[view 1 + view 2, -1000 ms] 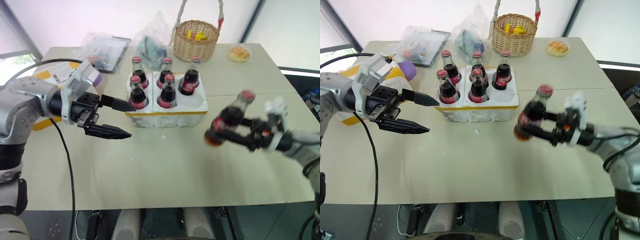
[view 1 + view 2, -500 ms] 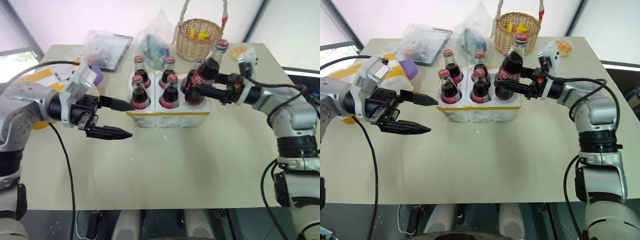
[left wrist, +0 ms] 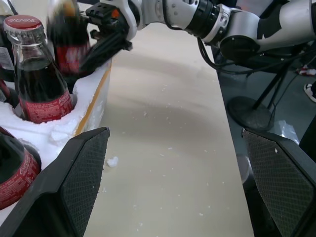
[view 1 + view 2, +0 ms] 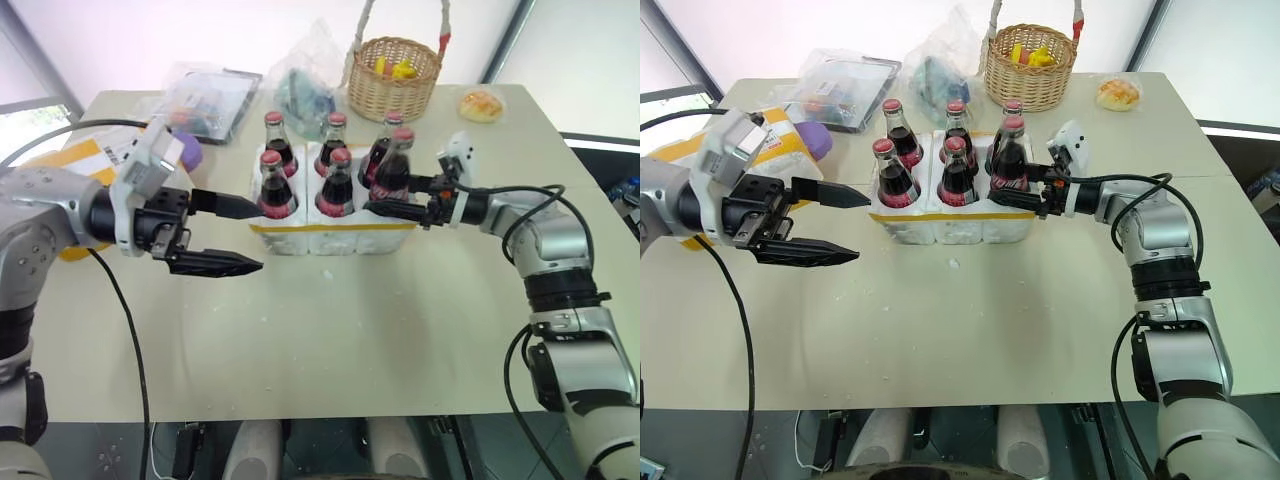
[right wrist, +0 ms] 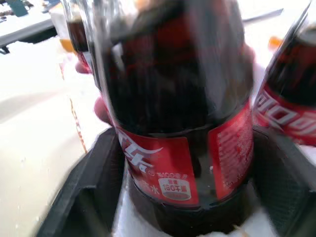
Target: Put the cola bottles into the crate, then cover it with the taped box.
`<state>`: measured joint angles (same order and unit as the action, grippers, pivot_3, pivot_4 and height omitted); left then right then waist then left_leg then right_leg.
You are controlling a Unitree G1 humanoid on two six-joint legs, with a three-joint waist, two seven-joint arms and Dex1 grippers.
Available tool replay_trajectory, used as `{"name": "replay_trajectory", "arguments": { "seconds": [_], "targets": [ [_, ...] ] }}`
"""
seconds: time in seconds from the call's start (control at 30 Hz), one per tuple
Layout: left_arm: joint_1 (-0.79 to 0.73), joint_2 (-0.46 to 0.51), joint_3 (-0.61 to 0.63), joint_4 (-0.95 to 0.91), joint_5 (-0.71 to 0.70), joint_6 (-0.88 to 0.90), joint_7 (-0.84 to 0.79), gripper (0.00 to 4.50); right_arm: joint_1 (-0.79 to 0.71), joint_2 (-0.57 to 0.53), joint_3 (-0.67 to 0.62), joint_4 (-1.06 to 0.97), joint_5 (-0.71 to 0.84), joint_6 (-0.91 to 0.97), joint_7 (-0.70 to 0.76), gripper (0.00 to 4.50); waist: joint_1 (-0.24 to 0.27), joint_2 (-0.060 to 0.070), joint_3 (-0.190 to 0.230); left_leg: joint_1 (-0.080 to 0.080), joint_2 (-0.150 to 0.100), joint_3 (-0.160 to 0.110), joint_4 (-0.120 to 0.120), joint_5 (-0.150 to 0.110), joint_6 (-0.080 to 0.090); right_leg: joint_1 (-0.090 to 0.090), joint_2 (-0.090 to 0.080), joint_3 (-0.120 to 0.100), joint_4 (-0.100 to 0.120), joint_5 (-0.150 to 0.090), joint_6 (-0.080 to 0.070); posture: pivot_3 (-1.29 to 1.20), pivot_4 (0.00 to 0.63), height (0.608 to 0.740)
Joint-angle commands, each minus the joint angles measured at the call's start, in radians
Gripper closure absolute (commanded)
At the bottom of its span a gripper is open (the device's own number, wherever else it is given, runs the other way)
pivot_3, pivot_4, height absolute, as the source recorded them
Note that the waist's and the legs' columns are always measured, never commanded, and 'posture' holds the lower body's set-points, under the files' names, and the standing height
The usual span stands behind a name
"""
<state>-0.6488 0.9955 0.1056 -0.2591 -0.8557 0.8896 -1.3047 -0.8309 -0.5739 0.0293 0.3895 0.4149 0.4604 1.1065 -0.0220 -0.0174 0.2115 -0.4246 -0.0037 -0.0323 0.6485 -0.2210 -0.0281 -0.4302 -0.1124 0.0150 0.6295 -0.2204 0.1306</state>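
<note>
The cola bottles [image 4: 945,165] stand six in all in the wells of the crate [image 4: 902,222], the white foam tray with a yellow tape band along its front face. The sixth bottle [image 4: 1011,160] sits upright in the front well at the robot's right end of the tray, and it stands between the two black fingers of the right gripper [image 4: 1015,192]. In the right wrist view one finger [image 5: 89,197] flanks each side of that bottle's red label, close against the glass; whether the pads press it or have let go I cannot tell.

The left gripper [image 4: 845,224] hovers with its fingers spread wide and nothing between them. The crate's left end lies just beyond its upper fingertip, and bare tabletop [image 4: 970,320] lies under its lower one. In the left wrist view the tray's corner with a bottle sits beside one finger.

The taped box [image 4: 95,160], white foam with yellow tape and a shipping label, lies behind the left gripper's wrist, apart from the crate. A wicker basket [image 4: 1028,68] stands well beyond the right gripper's fingers.
</note>
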Motion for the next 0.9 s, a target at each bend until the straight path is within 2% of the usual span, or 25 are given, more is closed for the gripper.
{"name": "replay_trajectory", "arguments": {
  "seconds": [0.03, 0.2, 0.3, 0.47, 0.6, 0.77, 0.9],
  "targets": [
    [-0.010, 0.009, 0.032, -0.021, -0.017, -0.002, 0.010, 0.00, -0.019, 0.011, -0.011, 0.014, -0.011, -0.025, 0.009, 0.04, 0.001, 0.000, 0.000, 0.000, 0.000, 0.000, 0.000, 0.000, 0.000, 0.000, 0.000, 0.000, 0.000, 0.000, 0.000, 0.00, 0.150, 0.737],
    [0.012, 0.004, 0.048, -0.026, -0.028, 0.005, 0.047, 0.00, -0.014, 0.009, -0.024, 0.022, -0.028, -0.057, 0.001, 0.04, 0.001, 0.000, 0.000, 0.000, 0.000, 0.000, 0.000, 0.000, 0.000, 0.000, 0.000, 0.000, 0.000, 0.000, 0.000, 0.00, 0.150, 0.737],
    [0.045, 0.011, 0.072, -0.032, -0.033, 0.005, 0.070, 0.00, -0.004, -0.030, -0.042, 0.009, -0.026, -0.071, 0.023, 0.04, 0.001, 0.000, 0.000, 0.001, 0.000, 0.000, 0.000, 0.000, 0.000, 0.000, 0.000, 0.000, 0.000, 0.000, 0.000, 0.00, 0.150, 0.737],
    [0.104, 0.022, 0.143, -0.050, -0.044, 0.006, 0.118, 0.00, 0.035, -0.134, -0.071, -0.035, -0.028, -0.102, 0.079, 0.04, 0.005, 0.000, 0.000, 0.000, 0.000, 0.000, 0.000, 0.000, 0.000, 0.000, 0.000, 0.000, 0.000, 0.000, 0.000, 0.00, 0.150, 0.737],
    [0.148, 0.021, 0.221, -0.062, 0.017, -0.030, 0.242, 0.00, 0.084, -0.235, -0.122, -0.139, 0.002, -0.088, 0.129, 0.04, 0.004, 0.000, 0.000, 0.000, 0.000, 0.000, 0.000, 0.000, 0.000, 0.001, 0.000, 0.000, -0.001, 0.000, 0.000, 0.00, 0.150, 0.737],
    [0.306, 0.082, 0.270, -0.109, 0.229, -0.143, 0.354, 0.00, 0.130, -0.357, -0.200, -0.260, 0.074, -0.021, 0.199, 0.04, -0.005, 0.001, 0.000, 0.002, 0.000, 0.001, -0.001, 0.000, 0.000, 0.001, 0.000, 0.000, 0.000, 0.000, 0.000, 0.00, 0.150, 0.737],
    [0.509, 0.154, 0.337, -0.118, 0.441, -0.242, 0.409, 0.00, 0.157, -0.421, -0.263, -0.397, 0.213, 0.121, 0.240, 0.04, -0.006, 0.001, 0.000, 0.002, 0.001, 0.001, -0.002, 0.000, 0.000, 0.001, 0.000, 0.000, 0.000, -0.001, -0.001, 0.00, 0.150, 0.737]
  ]
}}
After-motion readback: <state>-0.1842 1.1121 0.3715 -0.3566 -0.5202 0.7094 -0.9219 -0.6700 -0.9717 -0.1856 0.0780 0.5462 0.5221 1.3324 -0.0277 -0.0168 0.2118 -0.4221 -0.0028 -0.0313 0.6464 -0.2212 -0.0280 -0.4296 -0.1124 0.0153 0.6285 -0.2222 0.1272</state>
